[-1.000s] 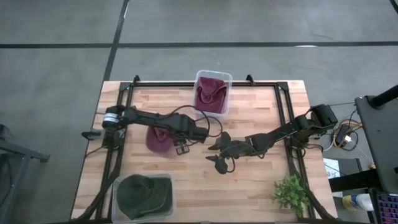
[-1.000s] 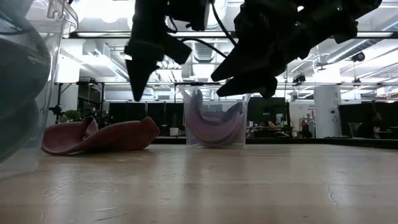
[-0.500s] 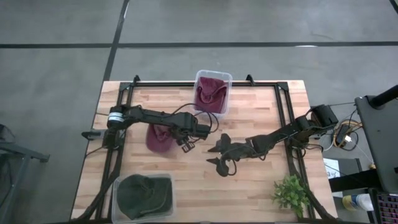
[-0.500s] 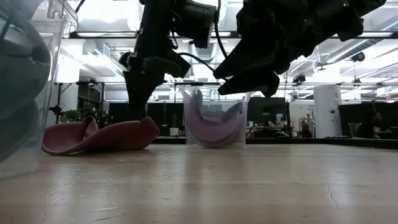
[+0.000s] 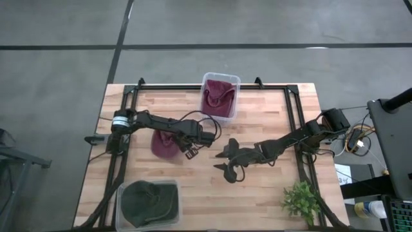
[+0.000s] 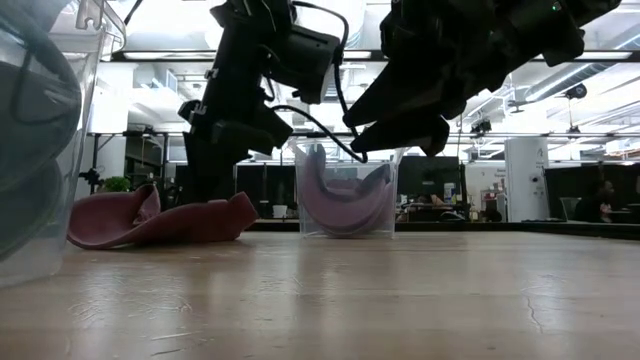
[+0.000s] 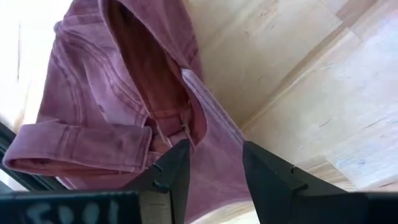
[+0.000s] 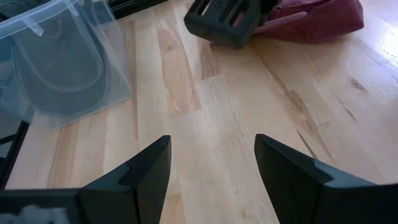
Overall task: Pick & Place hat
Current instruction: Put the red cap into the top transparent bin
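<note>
A maroon hat [image 5: 164, 145] lies crumpled on the wooden table, left of centre; the low view [image 6: 150, 220] shows it resting flat. My left gripper [image 5: 188, 149] is open and down at the hat's right end [image 6: 225, 210]. In the left wrist view [image 7: 214, 149] its fingers stand on either side of a strip of the hat's edge [image 7: 214, 162]. My right gripper [image 5: 225, 159] is open and hovers above bare wood [image 8: 211, 140] right of the hat, holding nothing. My left gripper comes at the hat's right edge [image 7: 211, 134] from above, pointing down, one finger [image 7: 174, 168] over the cloth and the other [image 7: 264, 171] at its outer border. I cannot tell whether the fingers touch the cloth. The hat lies on the table.
A clear bin [image 5: 219, 95] at the table's far edge holds another maroon hat [image 6: 345, 195]. A clear bin [image 5: 151, 203] at the near left corner holds a dark green hat [image 8: 62, 62]. A small plant [image 5: 301, 200] stands at the near right corner. Black rails frame the table.
My left gripper has come down from well above the table onto the hat's right end and shifted slightly toward the hat. The hat has stayed where it lay. My right arm has kept still.
</note>
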You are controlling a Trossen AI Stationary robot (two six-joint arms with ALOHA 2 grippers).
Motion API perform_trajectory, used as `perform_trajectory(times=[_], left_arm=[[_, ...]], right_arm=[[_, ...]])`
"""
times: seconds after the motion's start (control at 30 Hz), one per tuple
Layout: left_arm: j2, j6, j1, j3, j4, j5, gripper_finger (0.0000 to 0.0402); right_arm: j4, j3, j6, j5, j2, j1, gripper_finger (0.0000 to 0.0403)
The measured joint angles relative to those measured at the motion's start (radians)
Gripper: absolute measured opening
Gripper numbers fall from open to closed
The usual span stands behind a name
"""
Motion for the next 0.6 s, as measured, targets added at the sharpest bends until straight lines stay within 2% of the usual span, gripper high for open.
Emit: perform_trajectory(times=[0.37,0.6], left_arm=[[-0.011,-0.04,-0.005,0.034,-0.007,0.061,0.014],[-0.011,-0.06,-0.005,-0.016,0.059,0.081,0.014]], right_arm=[[-0.001,0.0,0.0,0.0,0.0,0.0,0.0224],[-0.001,0.0,0.0,0.0,0.0,0.0,0.0224]])
